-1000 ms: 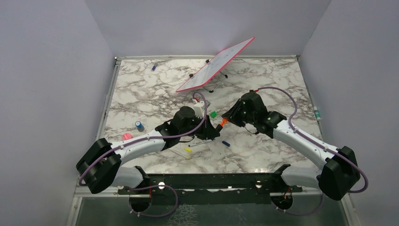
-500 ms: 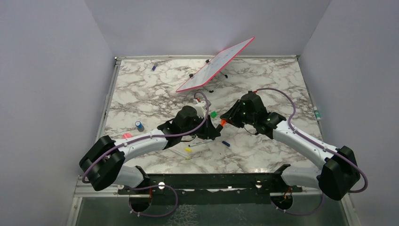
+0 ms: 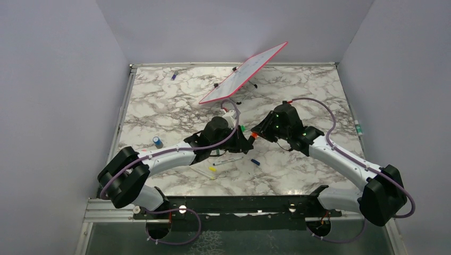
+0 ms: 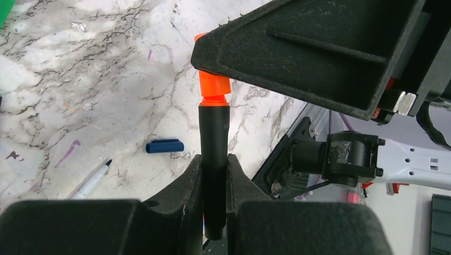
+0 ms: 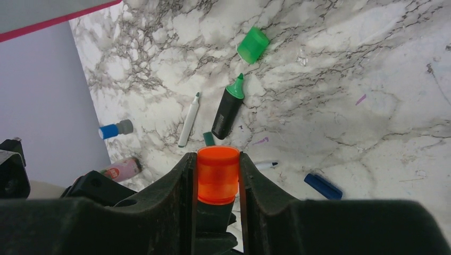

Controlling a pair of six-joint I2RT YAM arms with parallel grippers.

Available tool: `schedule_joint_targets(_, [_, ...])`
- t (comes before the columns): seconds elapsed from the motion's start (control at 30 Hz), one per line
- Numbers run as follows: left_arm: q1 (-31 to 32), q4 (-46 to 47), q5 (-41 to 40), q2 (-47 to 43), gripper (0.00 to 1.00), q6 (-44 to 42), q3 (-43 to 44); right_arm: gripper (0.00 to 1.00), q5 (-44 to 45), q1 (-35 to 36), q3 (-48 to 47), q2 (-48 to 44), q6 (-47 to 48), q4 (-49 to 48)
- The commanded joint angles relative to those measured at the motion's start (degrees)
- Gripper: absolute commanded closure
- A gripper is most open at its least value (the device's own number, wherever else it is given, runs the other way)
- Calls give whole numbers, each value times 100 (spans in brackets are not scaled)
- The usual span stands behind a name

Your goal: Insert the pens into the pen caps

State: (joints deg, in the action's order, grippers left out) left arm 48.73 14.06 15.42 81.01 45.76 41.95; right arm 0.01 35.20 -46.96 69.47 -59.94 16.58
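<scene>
Highlighter (image 4: 214, 141) in L claw (image 4: 215, 180) touching orange cap (image 5: 217, 180) in R claw (image 5: 216, 162).

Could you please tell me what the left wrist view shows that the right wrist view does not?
Only left wrist: the left hand clamping a black-barrelled highlighter. Only right wrist: a green-tipped black highlighter on the marble tabletop. Both: the orange plastic cap in the right hand, a loose green plastic cap, a thin white pen, and a small dark blue cap.
</scene>
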Motion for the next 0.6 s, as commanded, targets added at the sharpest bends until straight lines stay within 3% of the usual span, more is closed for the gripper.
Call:
schedule_joint_targets(0.0, [-1,551,-312,243,100,163,425,67,-381,79,30,23,91,-135])
schedule_joint_targets(0.27, [3,1301,-177,293,100,480,304,67,-521,79,-124,-26,43,345])
schedule_joint_targets(0.57, [-4,1998,109,178,100,747,89,68,-1055,75,-23,-637,284,-68])
